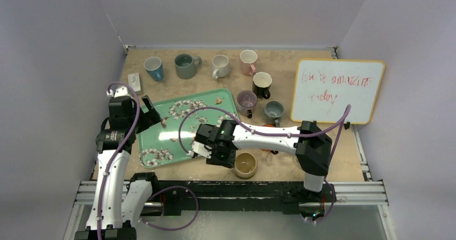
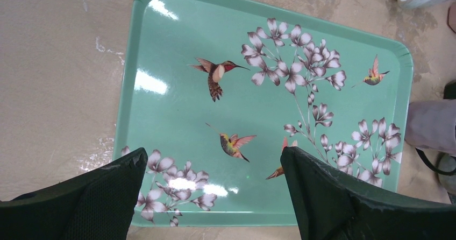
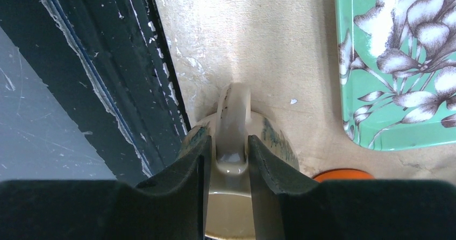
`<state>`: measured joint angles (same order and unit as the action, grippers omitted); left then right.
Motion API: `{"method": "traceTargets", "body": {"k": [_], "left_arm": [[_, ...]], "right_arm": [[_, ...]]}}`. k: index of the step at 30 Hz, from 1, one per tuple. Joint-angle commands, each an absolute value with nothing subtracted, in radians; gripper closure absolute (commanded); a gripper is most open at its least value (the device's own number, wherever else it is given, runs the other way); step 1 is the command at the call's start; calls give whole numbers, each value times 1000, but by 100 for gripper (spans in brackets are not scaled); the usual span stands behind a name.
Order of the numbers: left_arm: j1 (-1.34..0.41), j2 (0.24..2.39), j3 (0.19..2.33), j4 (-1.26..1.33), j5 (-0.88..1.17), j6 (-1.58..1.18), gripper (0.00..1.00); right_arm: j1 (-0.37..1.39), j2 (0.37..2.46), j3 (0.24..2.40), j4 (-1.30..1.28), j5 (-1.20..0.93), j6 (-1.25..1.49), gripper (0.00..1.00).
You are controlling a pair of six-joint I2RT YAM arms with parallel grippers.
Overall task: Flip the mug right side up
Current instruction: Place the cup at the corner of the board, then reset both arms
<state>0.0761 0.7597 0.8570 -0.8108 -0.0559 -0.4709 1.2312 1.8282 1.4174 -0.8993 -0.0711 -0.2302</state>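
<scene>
A tan mug stands upright, mouth up, on the table near the front edge. In the right wrist view its handle points away from the camera, and part of its hollow shows below. My right gripper straddles that handle. The fingers stand slightly apart, with thin gaps on either side of the handle. My left gripper hovers wide open over the near end of the green tray and holds nothing.
The flowered green tray lies left of the mug. Several other mugs stand at the back and middle right. A whiteboard leans at the right. An orange object sits beside the mug. The black front rail is close by.
</scene>
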Motion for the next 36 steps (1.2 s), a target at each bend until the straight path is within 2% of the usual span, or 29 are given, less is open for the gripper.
{"method": "traceTargets", "body": {"k": [1,11,19,21,22,23,24,25,28,31,36], "left_arm": [[75,744,882,-804,-49,-469,5],[75,752,881,-800,-39,-461,6],[75,740,878,-792,-5,-437,6],[75,736,880,-787,37,-425,6],[75,731,881,-782,65,-418,6],[75,723,880,-773,119,-407,6],[75,717,878,-761,152,-389,6],[75,707,875,-744,248,-370,7],[75,685,864,-657,554,-319,7],[75,672,835,-532,817,-378,2],[75,651,817,-384,1022,-498,1]], "right_arm": [[1236,1828,1419,-932,-87,-241,67],[1236,1777,1364,-892,-90,-255,65],[1236,1632,1372,-822,-119,-243,52],[1236,1575,1361,-778,-110,-220,44],[1235,1542,1350,-757,-102,-208,36],[1235,1508,1341,-731,-91,-194,26],[1234,1474,1331,-706,-75,-179,9],[1233,1439,1320,-677,-46,-161,2],[1229,1310,1267,-579,58,-94,1],[1222,1190,1201,-483,188,-19,1],[1194,994,1135,-435,383,173,1]]}}
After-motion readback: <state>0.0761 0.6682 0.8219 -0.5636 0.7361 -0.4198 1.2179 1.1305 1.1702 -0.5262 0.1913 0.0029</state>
